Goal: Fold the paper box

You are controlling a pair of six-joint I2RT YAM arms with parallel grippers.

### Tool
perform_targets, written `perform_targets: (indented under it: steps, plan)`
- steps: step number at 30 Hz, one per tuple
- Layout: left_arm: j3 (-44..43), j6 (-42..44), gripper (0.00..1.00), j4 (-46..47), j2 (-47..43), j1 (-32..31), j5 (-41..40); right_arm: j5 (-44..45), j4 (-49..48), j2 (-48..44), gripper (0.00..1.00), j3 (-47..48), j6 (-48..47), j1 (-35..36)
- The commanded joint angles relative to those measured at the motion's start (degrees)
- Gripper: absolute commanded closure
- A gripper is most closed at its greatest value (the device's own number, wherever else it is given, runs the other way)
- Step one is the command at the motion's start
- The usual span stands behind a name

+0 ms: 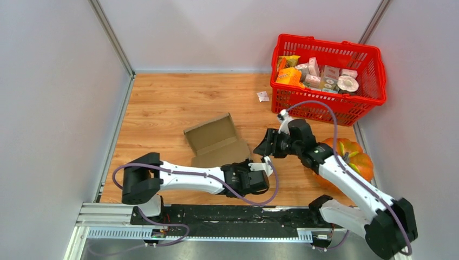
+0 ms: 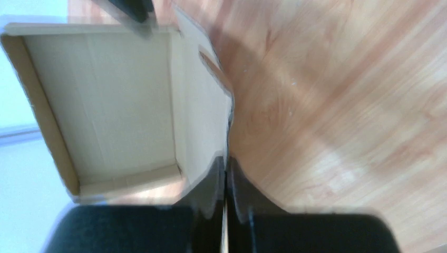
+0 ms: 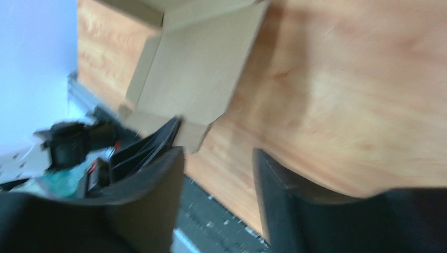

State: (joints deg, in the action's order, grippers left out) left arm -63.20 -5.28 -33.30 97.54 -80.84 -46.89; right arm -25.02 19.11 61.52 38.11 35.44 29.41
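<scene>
Top external: the paper box lies on the wooden table with its tray open upward and one panel half raised. The left gripper sits at the box's near right corner and touches it. The right gripper is just beyond the left one, its tips next to the same side of the box. An orange pumpkin lies behind the right gripper, partly under that arm. A red basket of small packages stands farther out past the right gripper. A small white sachet lies apart on the boards ahead of it. Left wrist: the jaws are pressed together on a thin cardboard edge of the box, the sheet pinched between the two dark fingers. The open tray spreads ahead of the fingers toward the left of the view, and bare wood lies on the other side. Right wrist: the jaws stand apart with table and a dark rail showing between the fingers, which are blurred. The box lies ahead of the gap toward the left of the view, its near corner flap just beside one finger; whether they touch cannot be told.
</scene>
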Motion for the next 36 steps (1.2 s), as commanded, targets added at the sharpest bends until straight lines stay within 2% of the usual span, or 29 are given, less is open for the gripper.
perform_targets:
  steps: [1, 4, 6, 9, 12, 13, 15, 16, 17, 19, 20, 22, 23, 24, 25, 30, 36]
  plan:
    - [-3.67, -10.17, 1.0, -8.87, -9.97, 2.69, 0.3, 18.76, 11.63, -10.52, 0.34, 7.15, -8.89, -0.14]
    - [-8.16, -19.83, 1.0, -16.61, -15.16, 9.1, 8.73, 24.21, 13.31, -14.75, 0.28, 8.03, -9.78, -0.23]
    - [-10.27, -25.55, 1.0, -18.37, -17.89, 15.32, 16.87, 27.19, 13.14, -17.2, 0.27, 7.69, -9.25, -0.14]
    - [-11.59, -32.5, 1.0, -18.82, -24.3, 22.88, 22.27, 28.09, 12.62, -19.32, 0.27, 6.98, -8.72, -0.23]
    - [-10.55, -39.26, 1.0, -15.24, -30.09, 28.61, 27.79, 27.83, 13.23, -19.68, 0.24, 7.07, -9.07, -0.14]
    - [-8.28, -41.89, 1.0, -13.74, -31.69, 33.5, 30.52, 27.83, 13.66, -19.59, 0.24, 6.98, -9.42, -0.14]
    - [-4.93, -50.67, 1.0, -7.26, -35.98, 39.85, 39.98, 27.13, 14.19, -19.59, 0.23, 6.81, -9.51, -0.05]
    - [-1.0, -55.15, 1.0, -5.65, -37.41, 45.54, 41.52, 26.78, 14.54, -19.51, 0.23, 6.54, -9.6, -0.05]
    - [0.6, -63.63, 1.0, -4.33, -38.46, 47.86, 42.49, 26.43, 14.64, -19.59, 0.23, 5.76, -9.51, 0.03]
    - [2.46, -71.59, 1.0, -5.27, -39.79, 51.55, 42.07, 25.98, 14.11, -19.68, 0.23, 4.61, -9.34, 0.47]
    - [1.94, -78.41, 1.0, -7.72, -39.53, 54.27, 41.54, 25.98, 14.02, -19.42, 0.23, 3.82, -9.25, 0.65]
    - [-1.29, -82.33, 1.0, -15.8, -36.99, 56.66, 38.47, 25.89, 13.93, -19.07, 0.24, 3.38, -9.16, 1.17]
    - [-2.62, -87.05, 1.0, -20.01, -35.67, 58.5, 37.5, 25.89, 14.02, -18.54, 0.24, 3.29, -9.16, 1.53]
    - [-3.76, -88.83, 1.0, -26.84, -33.49, 59.3, 35.75, 25.89, 14.02, -18.28, 0.24, 3.11, -9.07, 1.88]
    - [-4.47, -90.33, 1.0, -28.73, -32.86, 60.09, 35.12, 25.89, 13.93, -18.01, 0.24, 3.03, -9.07, 2.66]
    - [0.79, -100.88, 1.0, -25.69, -34.33, 63.87, 32.14, 26.68, 13.49, -16.96, 0.24, 2.5, -9.16, 4.43]
    - [4.49, -111.96, 1.0, -25.15, -37.42, 64.4, 25.73, 27.12, 12.79, -16.52, 0.24, 0.74, -8.72, 5.92]
